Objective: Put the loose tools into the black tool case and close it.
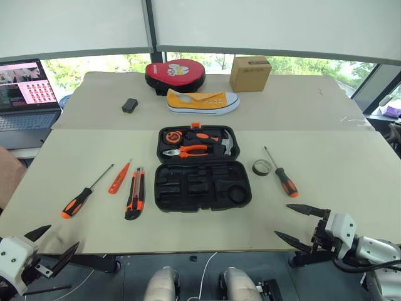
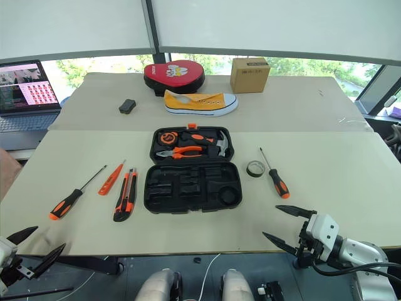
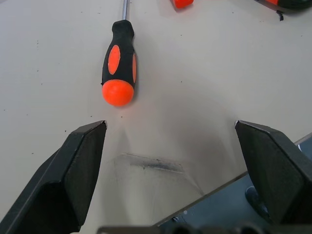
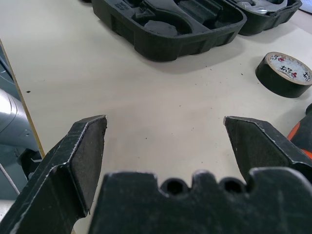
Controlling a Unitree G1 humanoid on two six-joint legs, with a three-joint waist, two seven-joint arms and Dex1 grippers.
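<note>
The black tool case (image 1: 203, 169) lies open on the worktop (image 1: 338, 182), hinge running crosswise, ahead of and between both tools. The knife (image 1: 135, 193) and two left screwdrivers (image 1: 79, 200) lie lengthwise ahead of the left tool (image 1: 51, 246), tips away. Right screwdriver (image 1: 283, 177) and tape roll (image 1: 262, 167) lie ahead of the right tool (image 1: 298, 224). Both tools' fingers are spread, empty

I'm working in what looks like an office or lab: roller blinds (image 1: 269, 25) on wide windows, a laptop (image 1: 26, 94), board-covered tables (image 1: 344, 169).
</note>
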